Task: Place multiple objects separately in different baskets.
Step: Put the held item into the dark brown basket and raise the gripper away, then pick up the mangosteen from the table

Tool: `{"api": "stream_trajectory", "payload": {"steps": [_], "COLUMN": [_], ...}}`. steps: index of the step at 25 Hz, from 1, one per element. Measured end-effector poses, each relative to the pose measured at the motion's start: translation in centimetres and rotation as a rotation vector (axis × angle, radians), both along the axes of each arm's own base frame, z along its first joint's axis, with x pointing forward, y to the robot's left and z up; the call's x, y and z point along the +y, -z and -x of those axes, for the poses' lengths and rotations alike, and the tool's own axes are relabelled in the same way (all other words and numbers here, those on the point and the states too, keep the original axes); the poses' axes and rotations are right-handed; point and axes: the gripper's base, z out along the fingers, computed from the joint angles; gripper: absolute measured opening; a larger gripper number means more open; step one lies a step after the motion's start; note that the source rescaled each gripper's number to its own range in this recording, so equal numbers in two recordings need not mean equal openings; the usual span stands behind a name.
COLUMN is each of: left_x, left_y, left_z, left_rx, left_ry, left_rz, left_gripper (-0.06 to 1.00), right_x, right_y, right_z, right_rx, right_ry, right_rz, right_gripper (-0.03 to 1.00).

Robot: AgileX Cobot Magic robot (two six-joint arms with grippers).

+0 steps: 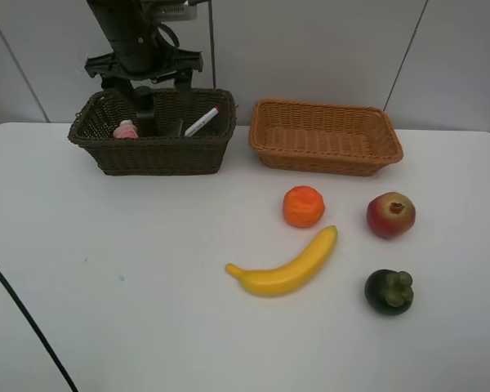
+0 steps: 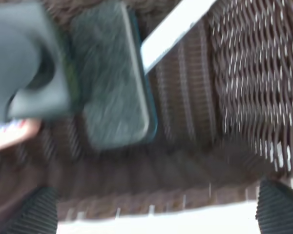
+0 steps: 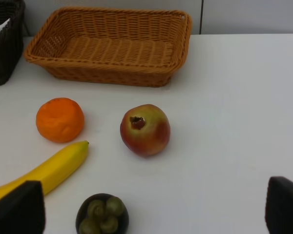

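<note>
Drop-off step: my L fingers (image 2: 35, 213) wide over dark basket (image 1: 151, 157), black block (image 2: 112, 78) prob. free; R fingers (image 3: 18, 210) wide; orange (image 1: 303, 206) next.

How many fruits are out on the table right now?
4: orange mid-table, red apple to its right, banana in front of the orange, mangosteen in front of the apple. Dark basket partly hidden.

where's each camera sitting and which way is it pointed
Exterior high: up front, looking down across the table to the wall; left arm shows.
Left wrist: on the left arm, looks down into the dark basket; left fingertips show.
Right wrist: low, faces the tan basket; right fingertips show.
Exterior and right wrist share the apple and tan basket.
</note>
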Motion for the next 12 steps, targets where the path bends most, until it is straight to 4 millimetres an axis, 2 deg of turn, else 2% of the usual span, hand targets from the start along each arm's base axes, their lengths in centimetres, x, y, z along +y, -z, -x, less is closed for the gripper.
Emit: {"api": "stream_trajectory", "payload": {"steps": [3,9,12], "left_x": [1.3,4.9,7.1], "left_y": [-1.4,-2.6,-3.5], "left_z": [1.6,3.0,5.1], "left_rx": [0.105,0.128,0.144], "left_ry": [-0.012,-0.071,-0.110], "left_rz": [-0.053,-0.066,-0.066], "left_gripper": [1.00,1.00,1.00], "right_x": [0.0,0.0,0.0], "right_y": [0.0,0.0,0.0], "right_z": [0.0,0.0,0.0], "right_rx": [0.000,0.000,0.000], "right_ry": [0.000,0.000,0.000], "right_rz": [0.000,0.000,0.000], "right_gripper": [1.00,1.00,1.00]}}
